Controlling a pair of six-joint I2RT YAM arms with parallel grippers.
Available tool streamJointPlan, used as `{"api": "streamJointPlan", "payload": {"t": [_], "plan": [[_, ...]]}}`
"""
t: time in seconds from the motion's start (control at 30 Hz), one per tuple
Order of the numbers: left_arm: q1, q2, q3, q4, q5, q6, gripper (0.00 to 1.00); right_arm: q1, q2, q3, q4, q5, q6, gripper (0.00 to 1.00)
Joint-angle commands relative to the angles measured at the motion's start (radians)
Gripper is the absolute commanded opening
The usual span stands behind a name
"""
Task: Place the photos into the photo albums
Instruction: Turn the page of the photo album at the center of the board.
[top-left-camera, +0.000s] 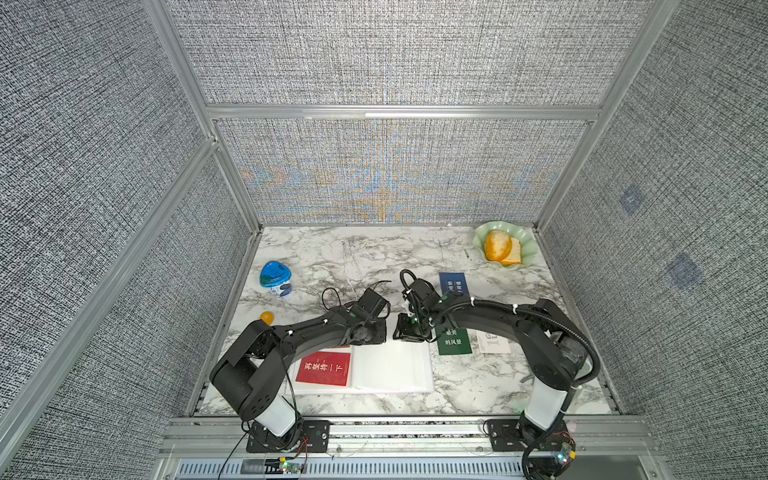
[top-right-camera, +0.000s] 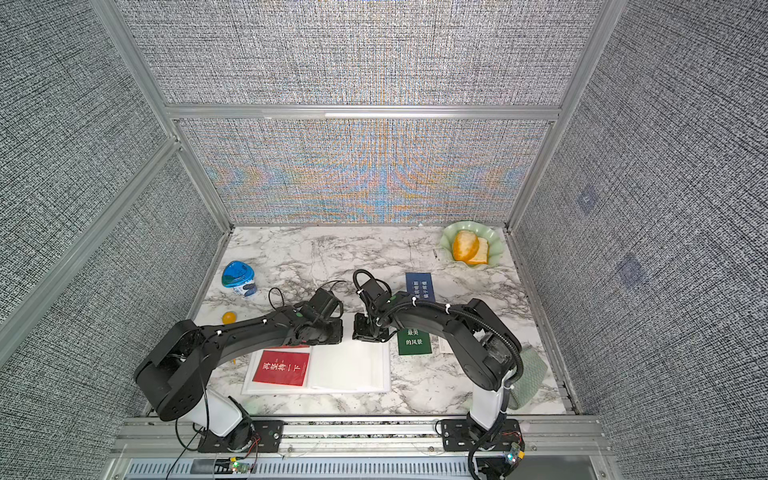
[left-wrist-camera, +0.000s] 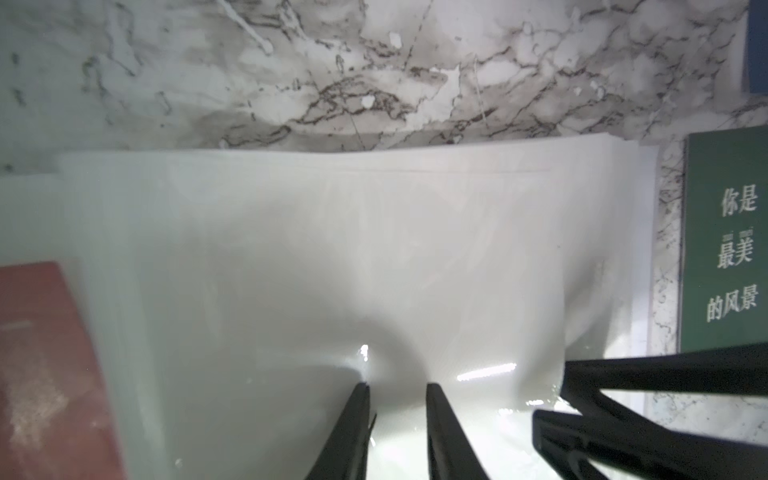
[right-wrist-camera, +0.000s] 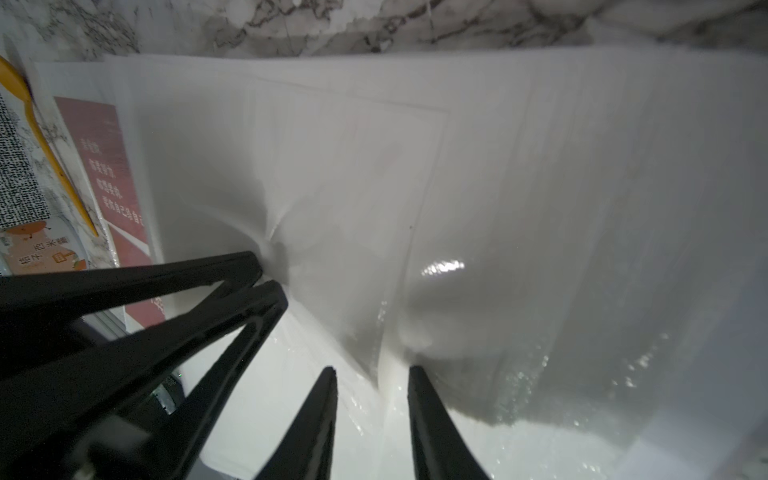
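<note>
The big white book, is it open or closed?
Open. The book lies flat with two white pages spread side by side, and a red card lies on one page.

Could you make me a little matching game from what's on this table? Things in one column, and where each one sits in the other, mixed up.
Things
1. red card
2. green card
3. blue card
4. green dish

Places
A. far right corner of the table
B. on a page of the open album
C. on the table, close beside the album's right edge
D. on the table, farther back than the green card

Pairs: 1-B, 2-C, 3-D, 4-A
</note>
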Motion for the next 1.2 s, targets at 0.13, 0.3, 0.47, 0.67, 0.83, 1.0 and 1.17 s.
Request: {"api": "streamJointPlan", "payload": {"t": [0.13,0.3,0.47,0.67,0.83,1.0,1.17], "plan": [[0.002,-0.022,0.022,-0.037,-0.017,0.011,0.28,0.001,0.014,-0.006,0.095,-0.08,0.029,0.33],[0.002,-0.054,0.055,-0.057,-0.038,0.02,0.28,0.001,0.014,-0.002,0.119,-0.103,0.034,0.33],[0.015,-0.086,0.092,-0.118,-0.092,0.034,0.28,0.003,0.006,0.005,0.142,-0.124,0.038,0.32],[0.085,-0.154,0.081,-0.17,-0.132,0.044,0.28,0.023,0.006,0.057,0.146,-0.139,0.035,0.32],[0.192,-0.237,0.049,-0.201,-0.138,0.063,0.28,0.052,0.025,0.135,0.125,-0.145,0.027,0.32],[0.265,-0.321,0.041,-0.249,-0.191,0.085,0.28,0.085,0.073,0.234,0.1,-0.159,0.014,0.32],[0.321,-0.394,0.038,-0.279,-0.231,0.102,0.28,0.118,0.142,0.344,0.085,-0.18,0.016,0.32]]}}
